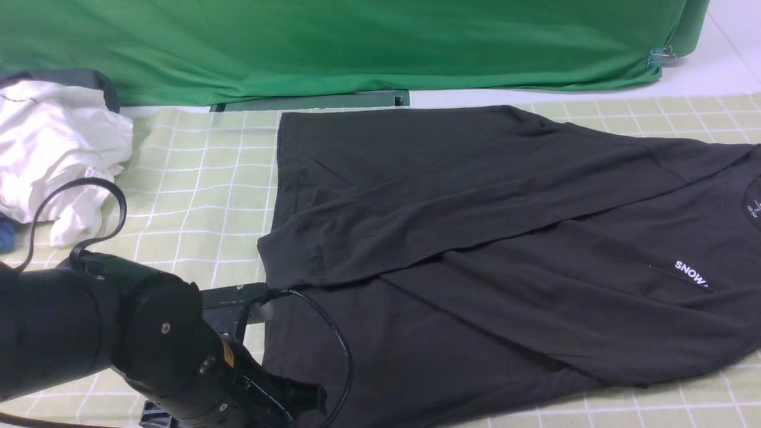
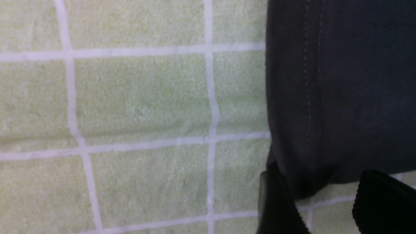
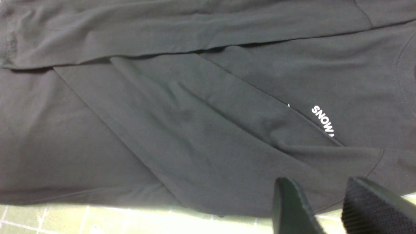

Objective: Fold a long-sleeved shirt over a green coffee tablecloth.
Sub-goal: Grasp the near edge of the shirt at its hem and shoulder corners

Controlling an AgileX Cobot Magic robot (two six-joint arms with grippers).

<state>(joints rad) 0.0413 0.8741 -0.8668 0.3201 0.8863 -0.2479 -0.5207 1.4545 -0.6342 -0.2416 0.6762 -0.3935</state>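
**Inspector:** The left gripper (image 2: 321,183) sits nearest, low at the hem corner of the long-sleeved shirt (image 1: 475,238). Its jaws are apart and the corner is not yet pinched.

**Clerk:** And the shirt?

**Inspector:** It lies flat on the green coffee tablecloth (image 1: 196,196) with its sleeves crossed over the body. The right gripper (image 3: 321,187) hangs over the shirt's near edge, spread and empty. Judgement: the body fold is pending, and both grippers must pinch fabric and lift together.

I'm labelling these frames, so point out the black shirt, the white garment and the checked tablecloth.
black shirt (image 1: 475,208), front view, on its folded-over sleeve.
white garment (image 1: 59,142), front view, on its crumpled middle.
checked tablecloth (image 1: 202,190), front view, on bare squares.
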